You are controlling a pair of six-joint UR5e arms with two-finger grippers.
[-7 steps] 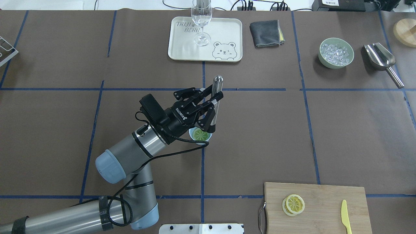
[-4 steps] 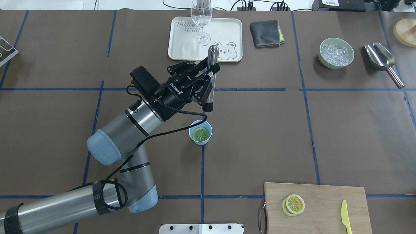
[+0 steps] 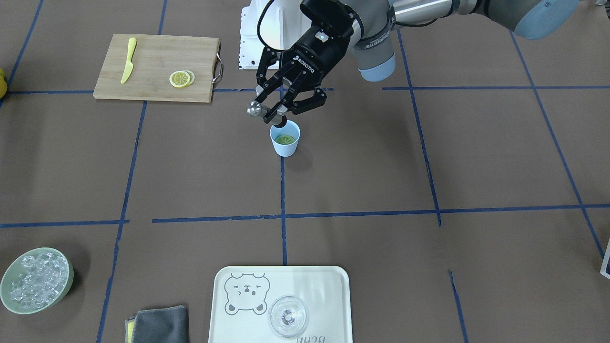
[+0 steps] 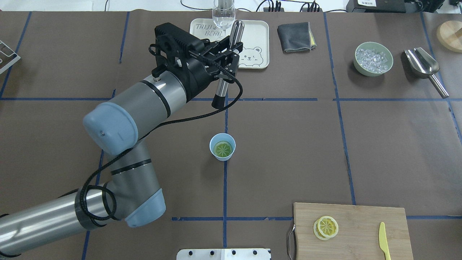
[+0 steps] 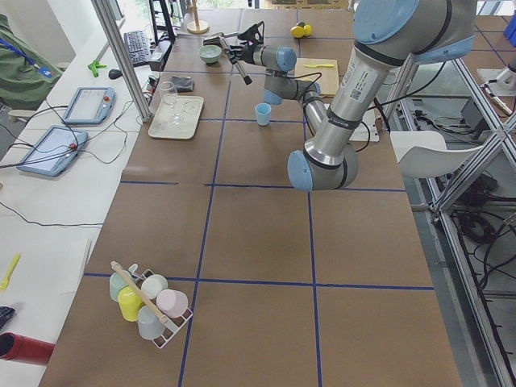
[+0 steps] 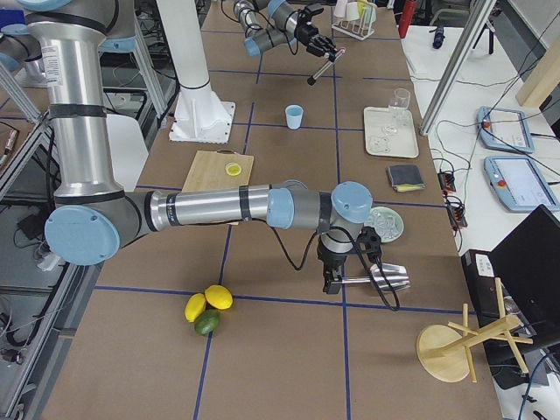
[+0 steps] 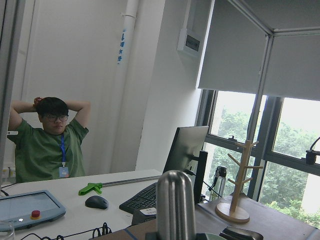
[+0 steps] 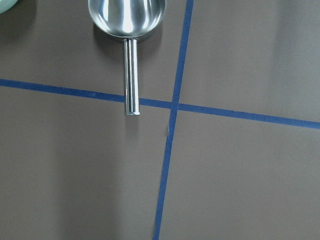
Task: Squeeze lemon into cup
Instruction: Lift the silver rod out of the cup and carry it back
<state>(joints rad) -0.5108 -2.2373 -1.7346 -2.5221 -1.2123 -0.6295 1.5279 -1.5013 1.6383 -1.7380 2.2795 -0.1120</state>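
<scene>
The pale-blue cup (image 4: 222,140) stands at the table's middle, with a lemon slice (image 4: 223,148) lying flat inside it and looking greenish. Both also show in the front-facing view: the cup (image 3: 285,146) and the slice (image 3: 285,139). My left gripper (image 4: 231,50) is shut on a steel muddler (image 4: 224,74) with a black tip, held tilted in the air beyond the cup. In the front-facing view the gripper (image 3: 274,109) hangs above the cup's rim. My right gripper (image 6: 335,282) shows only in the exterior right view, by the scoop's handle; it is open.
A bamboo cutting board (image 4: 361,216) at the front right holds two more lemon slices (image 4: 326,227) and a yellow knife (image 4: 384,240). A bear tray (image 4: 252,39) with a stemmed glass (image 4: 223,21), a grey cloth (image 4: 295,36), a green ice bowl (image 4: 373,58) and a steel scoop (image 4: 424,66) line the far side.
My left gripper has lifted the muddler out of the cup and carried it up and away toward the tray. The cup and the slice in it have stayed put.
</scene>
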